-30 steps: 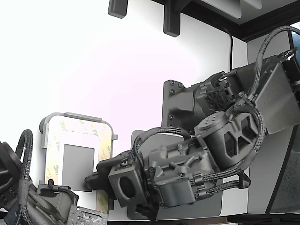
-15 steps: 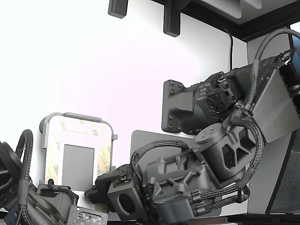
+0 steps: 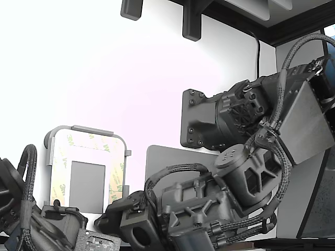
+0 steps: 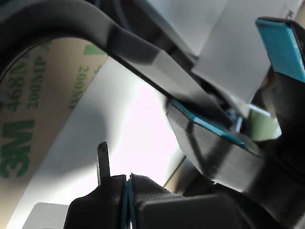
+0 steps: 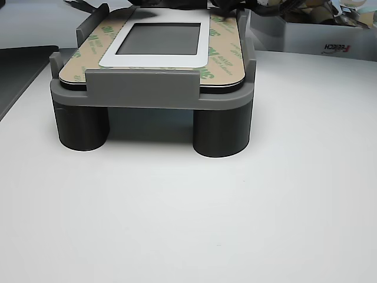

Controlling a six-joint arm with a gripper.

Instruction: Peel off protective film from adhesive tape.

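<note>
three cream strips printed with green 3m logos are lying around a white rounded plate [image 5: 207, 42] with a grey square panel [image 5: 159, 38], all sitting in a grey fixture [image 5: 152, 91] on stubby dark legs on the white tabletop [image 5: 188, 212]. in the exterior view the fixture is sitting at the lower left, and the protective film [image 3: 116, 180] is running down the plate's edge on the exterior view's right, its lower end disappearing behind the dark arm [image 3: 209, 209]. the adhesive tape under the liner is not separately visible. right of the fixture, the arm is crowding the lower centre, with a grey mounting plate [image 3: 196, 117] behind it. in the wrist view the gripper [image 4: 228, 90] is standing with its blue-padded fingers [image 4: 281, 45] closed together, while the film [image 4: 33, 109] is lying close beside one finger; whether they are touching cannot be told.
</note>
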